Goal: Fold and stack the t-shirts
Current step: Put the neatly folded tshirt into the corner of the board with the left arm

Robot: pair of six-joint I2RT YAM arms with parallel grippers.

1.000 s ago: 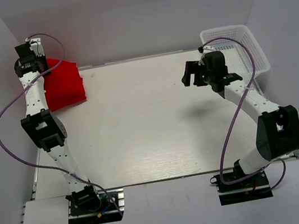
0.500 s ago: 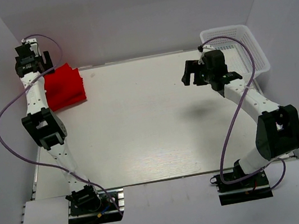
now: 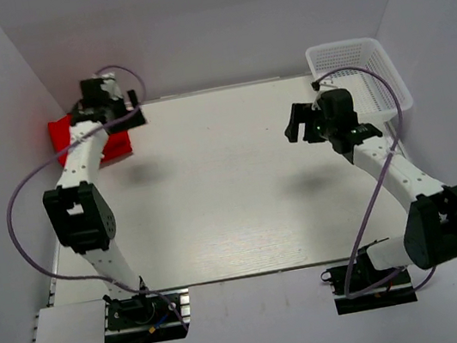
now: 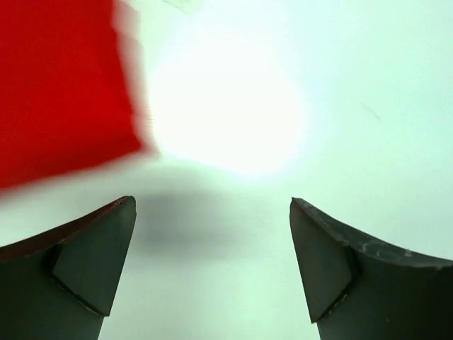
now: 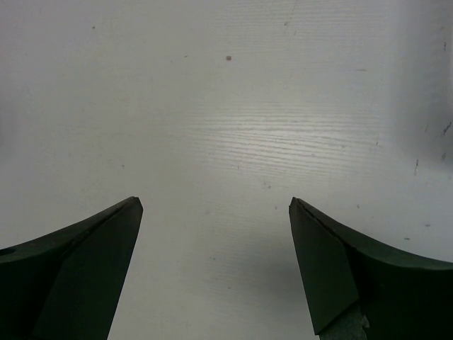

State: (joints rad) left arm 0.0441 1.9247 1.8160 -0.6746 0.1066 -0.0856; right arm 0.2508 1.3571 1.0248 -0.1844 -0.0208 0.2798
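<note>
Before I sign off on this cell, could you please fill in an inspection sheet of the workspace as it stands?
Surface: white table, faint specks and scuffs, nothing spilled.
Job's things: red t-shirts piled at the far left corner, partly hidden by the left arm; count cannot be told.
Clutter: white lattice basket at the far right corner; nothing else seen.
Grippers: left gripper open, beside the shirts' edge, holding nothing; right gripper open over bare table, holding nothing.
Cables: left purple cable and right purple cable loop loosely off the arms; no snag seen.
Surroundings: plain white walls on three sides.
</note>
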